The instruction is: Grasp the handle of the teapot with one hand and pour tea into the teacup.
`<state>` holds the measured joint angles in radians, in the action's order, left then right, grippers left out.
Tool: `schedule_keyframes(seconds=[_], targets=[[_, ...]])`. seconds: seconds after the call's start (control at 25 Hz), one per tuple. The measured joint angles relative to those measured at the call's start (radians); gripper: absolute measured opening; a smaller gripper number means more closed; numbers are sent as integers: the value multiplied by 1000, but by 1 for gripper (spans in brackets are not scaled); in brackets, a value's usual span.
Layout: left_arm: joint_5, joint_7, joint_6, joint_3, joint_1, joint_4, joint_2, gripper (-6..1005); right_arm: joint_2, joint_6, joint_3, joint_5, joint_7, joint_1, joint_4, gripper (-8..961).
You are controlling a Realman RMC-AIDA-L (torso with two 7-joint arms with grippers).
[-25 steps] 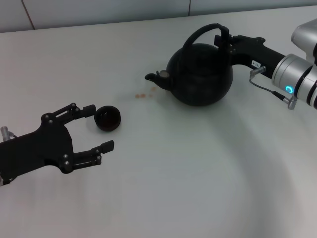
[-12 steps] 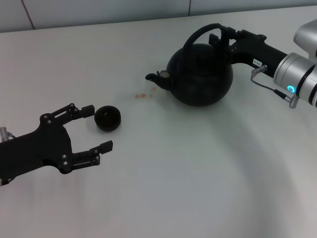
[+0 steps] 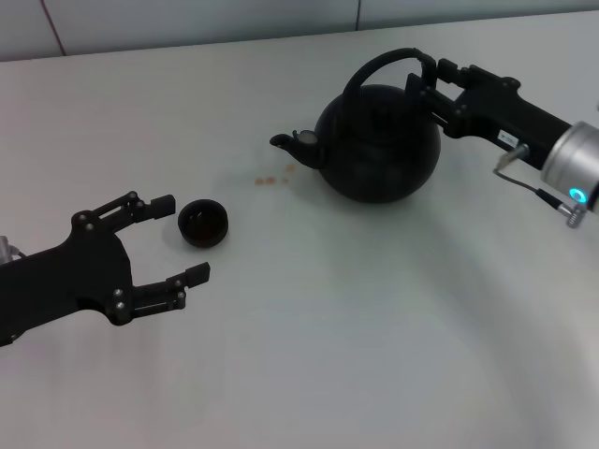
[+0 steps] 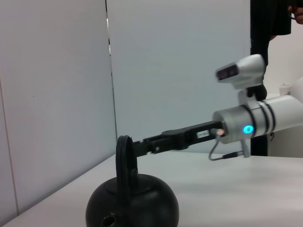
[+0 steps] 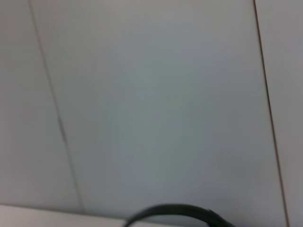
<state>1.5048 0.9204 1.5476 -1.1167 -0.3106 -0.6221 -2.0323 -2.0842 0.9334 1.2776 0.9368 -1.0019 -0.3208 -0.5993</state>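
The black teapot (image 3: 379,142) stands on the white table at the back right, its short spout (image 3: 293,147) pointing left toward the teacup. My right gripper (image 3: 426,82) is part open at the right end of the arched handle (image 3: 374,62). From the left wrist view, the teapot (image 4: 132,204) and handle (image 4: 125,161) show with the right arm reaching in. A sliver of the handle (image 5: 175,210) shows in the right wrist view. The small black teacup (image 3: 204,223) sits just beyond my left gripper (image 3: 178,238), which is open, its upper fingertip (image 3: 163,203) beside the cup.
A few small orange-brown drops (image 3: 271,178) lie on the table (image 3: 356,318) between spout and cup. A pale wall (image 4: 165,71) rises behind the table's far edge.
The right arm has drawn back to the right while opening its gripper, and the spout has risen slightly. The left gripper has hardly moved, still beside the cup.
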Motion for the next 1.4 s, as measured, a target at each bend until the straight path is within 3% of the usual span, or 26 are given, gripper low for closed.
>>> schedule_keyframes(seconds=[0.2,0.36,0.6,0.92,1.4], targets=[[0,4,0,0,5,-9,0,859,2,109,-2,21,-12,96,-76,562],[0,6,1,0,4,-10,0,859,0,114,-12,95,-66,121,-106,575],[0,10,4,0,-1,-12,5,859,2,122,2,210,-130,109,-158,738],[0,22,11,0,-3,-33,5,859,5,313,36,346,-160,65,-273,738],[-5,56,30,0,6,-53,-4,859,3,340,94,419,-151,42,-307,739]])
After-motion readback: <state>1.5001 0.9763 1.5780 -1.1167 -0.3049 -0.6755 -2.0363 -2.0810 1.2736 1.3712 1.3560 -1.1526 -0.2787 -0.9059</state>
